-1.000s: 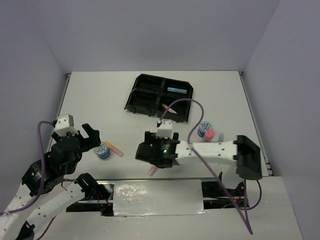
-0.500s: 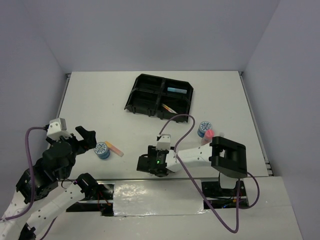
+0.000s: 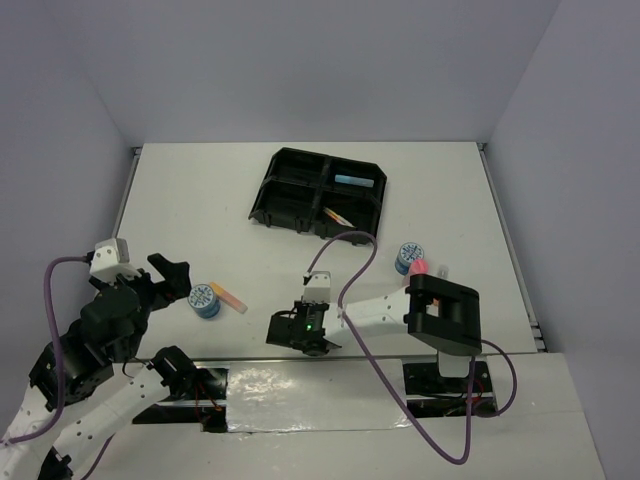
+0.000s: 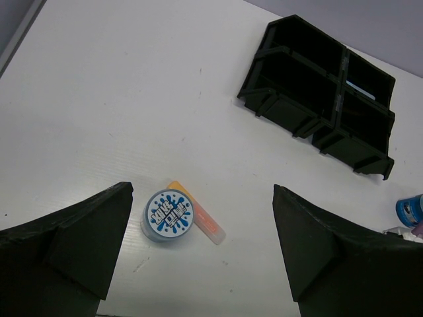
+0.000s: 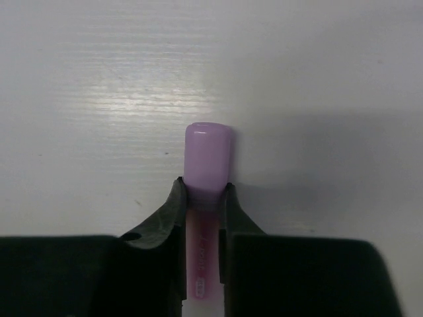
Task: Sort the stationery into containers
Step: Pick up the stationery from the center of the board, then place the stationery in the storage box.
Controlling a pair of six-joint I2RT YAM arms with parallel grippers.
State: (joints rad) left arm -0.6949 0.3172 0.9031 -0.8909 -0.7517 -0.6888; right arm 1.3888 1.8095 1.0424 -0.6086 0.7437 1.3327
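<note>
Pinching the purple marker (image 5: 207, 155) is the right end effector (image 5: 202, 191). Its two black fingers (image 5: 170, 211) press on both sides of the marker, just below the round purple cap. The cap sticks out past the fingertips, toward the top of the right wrist picture. The marker is low over the white counter (image 5: 317, 79), but I cannot tell if it touches it. In the top picture this end effector is low in the middle of the frame, and the marker is hidden under it.

At the lower left of the top picture, a blue-and-white round tub stands on the counter. An orange marker (image 4: 198, 221) lies just beside it on its right. The left end effector (image 4: 201, 191) hangs near them with its fingers spread wide apart, and it holds nothing.

The black tray (image 3: 262, 205) sits in the upper middle of the top picture, well apart from both end effectors. It has four boxes, two by two. A light blue marker (image 3: 352, 181) lies in the upper right box. Some thin pens (image 3: 338, 214) lie in the lower right box.

At the right of the middle, a second round tub (image 3: 409, 256) and a pink-capped bottle (image 3: 419, 268) stand close together on the counter.
</note>
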